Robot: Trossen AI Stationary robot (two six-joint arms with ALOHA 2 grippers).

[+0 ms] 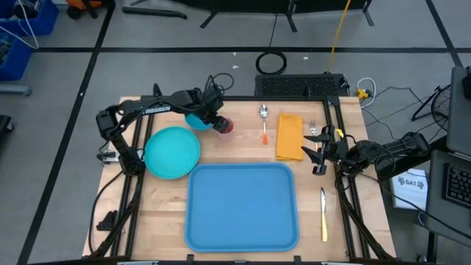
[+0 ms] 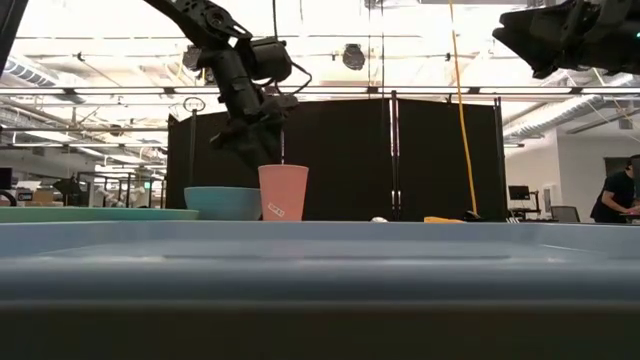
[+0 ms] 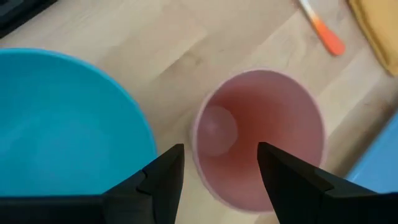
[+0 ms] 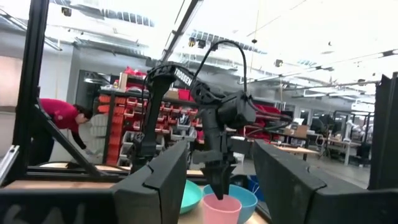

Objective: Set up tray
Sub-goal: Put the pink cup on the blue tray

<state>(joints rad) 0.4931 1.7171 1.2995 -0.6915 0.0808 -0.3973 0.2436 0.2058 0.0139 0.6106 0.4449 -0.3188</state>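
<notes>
Beside our left gripper (image 3: 221, 171) stands the bowl (image 3: 62, 124), crowding the cup (image 3: 261, 134) below it. The tray (image 1: 243, 206) nearby lies bare.

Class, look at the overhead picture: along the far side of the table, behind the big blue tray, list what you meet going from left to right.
Teal plate → blue bowl → pink cup, with the left gripper over it → spoon → yellow-orange napkin → fork.

Overhead view evenly lit, soft shadows under arms. Low view backlit — ceiling lights blown out, tray (image 2: 320, 262) rim up close blurred. Left wrist view soft — pink cup (image 3: 261, 134) slightly out of focus.
</notes>
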